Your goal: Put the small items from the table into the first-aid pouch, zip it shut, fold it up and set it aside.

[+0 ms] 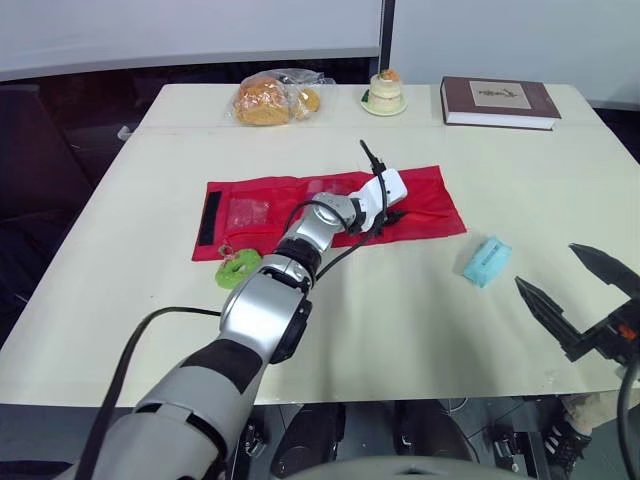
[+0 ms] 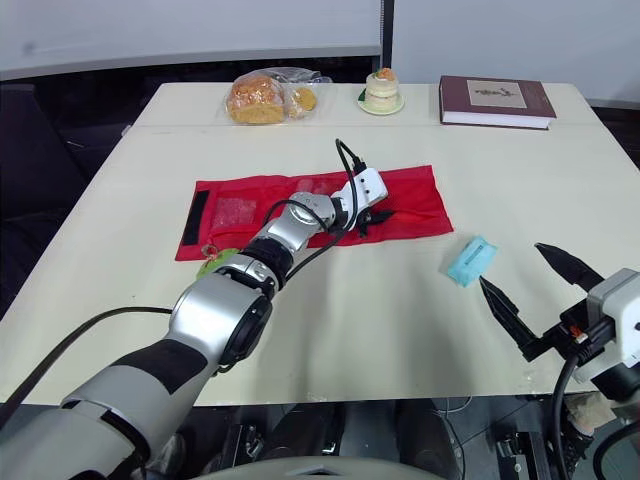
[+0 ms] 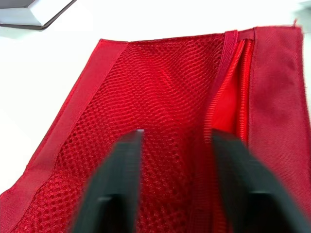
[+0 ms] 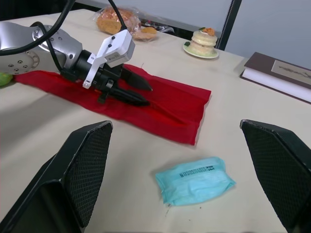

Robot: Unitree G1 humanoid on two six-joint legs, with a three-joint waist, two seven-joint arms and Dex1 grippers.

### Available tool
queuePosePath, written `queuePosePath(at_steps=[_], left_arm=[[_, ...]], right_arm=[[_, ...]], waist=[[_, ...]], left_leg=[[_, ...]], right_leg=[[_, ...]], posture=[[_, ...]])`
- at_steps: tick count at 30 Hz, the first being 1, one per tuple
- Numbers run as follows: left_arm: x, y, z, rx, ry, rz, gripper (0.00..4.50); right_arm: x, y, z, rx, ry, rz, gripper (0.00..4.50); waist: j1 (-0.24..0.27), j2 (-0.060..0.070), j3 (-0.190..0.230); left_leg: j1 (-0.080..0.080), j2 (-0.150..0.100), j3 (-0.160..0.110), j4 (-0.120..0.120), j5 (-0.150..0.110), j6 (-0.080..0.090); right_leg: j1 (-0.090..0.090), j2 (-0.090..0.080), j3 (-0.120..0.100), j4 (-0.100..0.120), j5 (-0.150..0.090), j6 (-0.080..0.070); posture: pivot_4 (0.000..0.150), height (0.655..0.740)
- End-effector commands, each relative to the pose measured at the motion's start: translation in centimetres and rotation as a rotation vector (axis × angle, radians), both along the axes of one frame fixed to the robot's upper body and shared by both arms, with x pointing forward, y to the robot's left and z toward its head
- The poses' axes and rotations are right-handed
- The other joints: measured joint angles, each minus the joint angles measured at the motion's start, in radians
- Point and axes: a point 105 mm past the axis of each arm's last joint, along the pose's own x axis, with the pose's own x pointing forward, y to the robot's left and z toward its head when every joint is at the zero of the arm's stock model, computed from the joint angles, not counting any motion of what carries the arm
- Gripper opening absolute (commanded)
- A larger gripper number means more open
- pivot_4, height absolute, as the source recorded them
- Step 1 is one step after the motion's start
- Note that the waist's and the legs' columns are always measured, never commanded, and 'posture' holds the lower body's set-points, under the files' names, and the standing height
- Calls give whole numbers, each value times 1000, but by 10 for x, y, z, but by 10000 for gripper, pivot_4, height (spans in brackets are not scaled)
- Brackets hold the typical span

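**Opening the pouch pocket while the right arm lines up on the blue packet**

Holding the pocket mouth apart looks like the job for your left gripper (image 4: pixel 148 96). It lies low over the red pouch (image 1: pixel 430 205), right of the pouch's middle. Its jaws are partly open and grip nothing. One finger rests over the mesh pocket (image 3: pixel 160 87) and the other sits just beside the zip (image 3: pixel 243 92), which is already parted.

Pinch only the mesh layer next to the zip, not the backing, and lift a little so the mouth gapes toward the right edge of the desk (image 1: pixel 400 320).

Your right gripper (image 1: pixel 548 266) hovers by the near right corner with its jaws spread wide and empty. The blue packet (image 1: pixel 487 260) lies flat between it and the pouch's right end, apart from both. Come down across the packet's short side, because it looks soft and will probably crumple rather than slide.

The pouch lies unfolded across the middle of the desk.

The count:
- One pouch.
- Two loose small items:
  - the blue packet;
  - one green ring (image 1: pixel 238 268) at the pouch's near left corner, touching it or nearly so.
- Along the far edge, none of them for packing by my reckoning:
  - one bag of bread (image 1: pixel 270 98);
  - one little cake (image 1: pixel 385 90);
  - one book (image 1: pixel 498 100) at the far right corner.
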Motion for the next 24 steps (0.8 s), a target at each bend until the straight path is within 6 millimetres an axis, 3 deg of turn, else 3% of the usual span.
queuePosePath(at_steps=[1, 2, 5, 10, 18, 24], left_arm=[[4, -1, 14, -28, -27, 9, 3353], [3, -1, 14, -28, -26, 3, 458], [2, -3, 16, -32, -28, -16, 458], [-2, -9, 22, -54, -36, -69, 458], [-7, -14, 25, -52, -43, -116, 458], [-7, -13, 28, -56, -53, -128, 458]], right_arm=[[-1, 5, 6, -5, -29, 6, 45000], [-1, 6, 5, 4, -24, 8, 45000], [-1, 5, -1, 1, 10, -11, 45000], [18, 0, -40, -36, 141, -200, 45000], [52, 14, -81, 140, 248, -389, 45000], [80, 19, -93, 264, 226, -492, 45000]], waist=[[0, 0, 0], [0, 0, 0], [0, 0, 0], [0, 0, 0], [1, 1, 0], [-1, 1, -1]], left_leg=[[0, 0, 0, 0, 0, 0], [0, 0, 0, 0, 0, 0], [0, 0, 0, 0, 0, 0], [0, 0, 0, 0, 0, 0], [0, 0, 0, 0, 2, -4], [0, -1, 0, 0, 2, -4]], right_leg=[[0, 0, 0, 0, 0, 0], [0, 0, 0, 0, 0, 0], [0, 0, 0, 0, 0, 0], [0, 0, 0, 0, 0, 0], [0, 0, 0, 0, 0, 0], [-1, 0, 0, 0, 0, 0]], posture=[[1500, 7289], [1500, 7289], [1500, 7289], [1500, 7289], [1500, 7289], [1500, 7289]])
